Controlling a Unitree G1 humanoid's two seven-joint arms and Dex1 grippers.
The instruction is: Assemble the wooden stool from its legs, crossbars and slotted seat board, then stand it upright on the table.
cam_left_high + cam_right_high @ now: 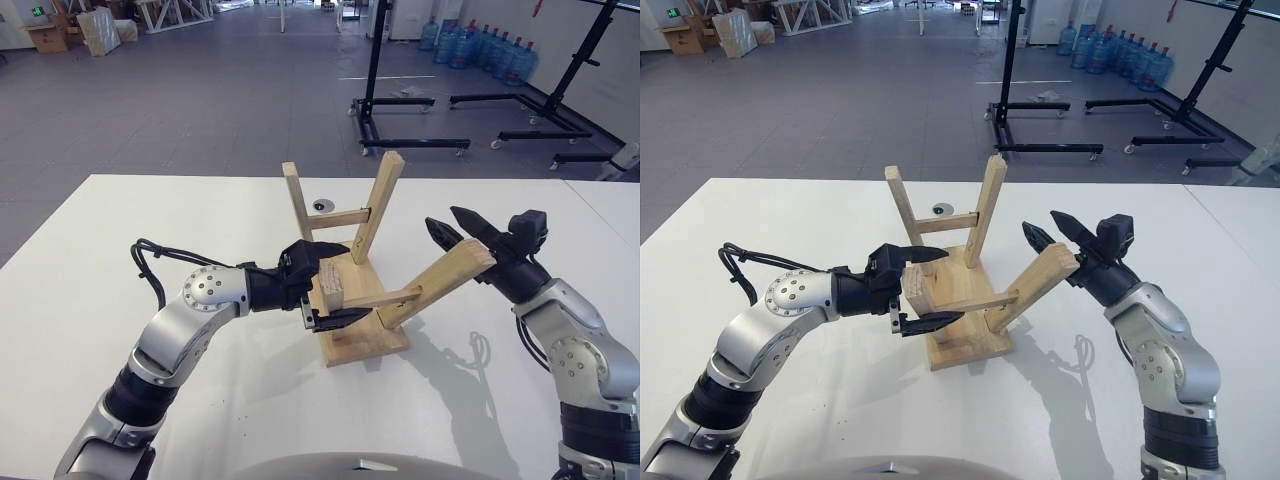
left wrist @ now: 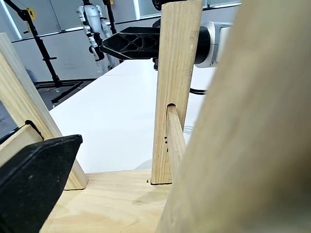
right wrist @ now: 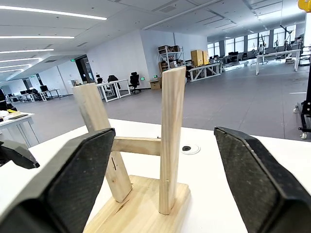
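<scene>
- The stool [image 1: 365, 340] is lying upside down in the middle of the worktop [image 1: 150, 220], seat board down and legs pointing up.
- The left pincer [image 1: 345, 290] is gaping wide around the front leg [image 1: 330, 287].
- The right pincer [image 1: 442, 216] is hovering wide open at the slanted leg [image 1: 440, 280] tip.

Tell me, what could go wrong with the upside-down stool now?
1. One leaning leg tilts far out toward the right gripper, which is open and not gripping it, so it might tip out of the seat board.
2. The thin crossbar joining it to the near leg could slip from its slot.
3. The left gripper is open around that near leg, so a push may slide the stool on the table.
</scene>
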